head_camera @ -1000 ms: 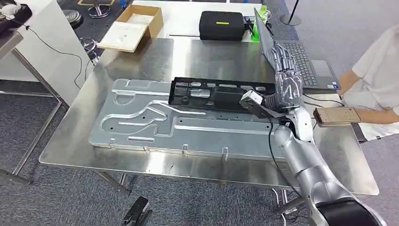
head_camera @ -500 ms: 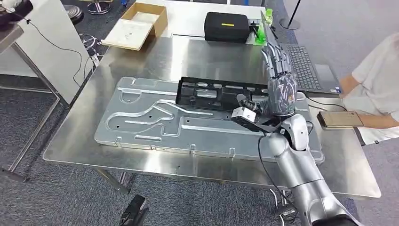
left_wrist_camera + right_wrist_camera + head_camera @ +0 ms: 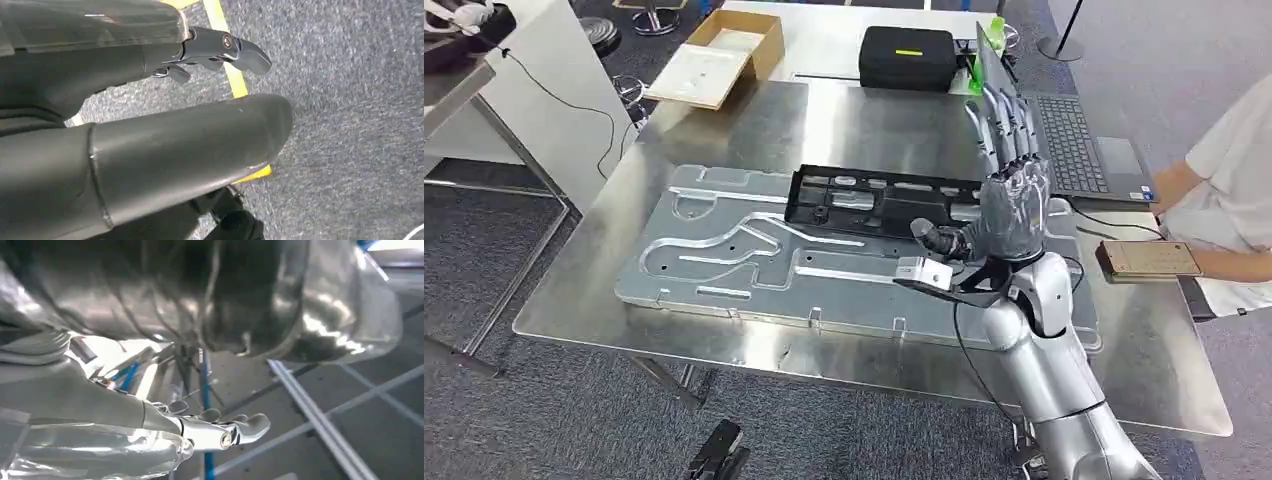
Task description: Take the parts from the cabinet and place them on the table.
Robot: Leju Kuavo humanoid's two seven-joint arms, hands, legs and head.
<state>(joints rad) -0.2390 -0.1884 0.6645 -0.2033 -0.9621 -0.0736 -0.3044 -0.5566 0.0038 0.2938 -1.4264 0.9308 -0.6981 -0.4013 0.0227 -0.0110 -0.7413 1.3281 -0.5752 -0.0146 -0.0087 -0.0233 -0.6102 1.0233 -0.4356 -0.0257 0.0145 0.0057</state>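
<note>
Item: long black plastic frame part [image 3: 886, 203], resting on a large embossed silver metal panel [image 3: 744, 262] that lies on the steel table [image 3: 724, 120].
Axis: long axis follows the panel's far edge, ends pointing left and right.
Right robot hand [image 3: 1009, 195]: raised at the frame's right end, fingers spread, holding nothing.
Left robot hand [image 3: 150, 125]: hangs over carpet; open, holding nothing.
Handling: lift the hand straight off, leaving the frame flat.

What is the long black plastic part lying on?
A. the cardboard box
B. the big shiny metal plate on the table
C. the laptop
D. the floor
B: the black part lies on the far edge of the big metal plate, which rests on the steel table; the robot's right hand is raised beside it, holding nothing.
</note>
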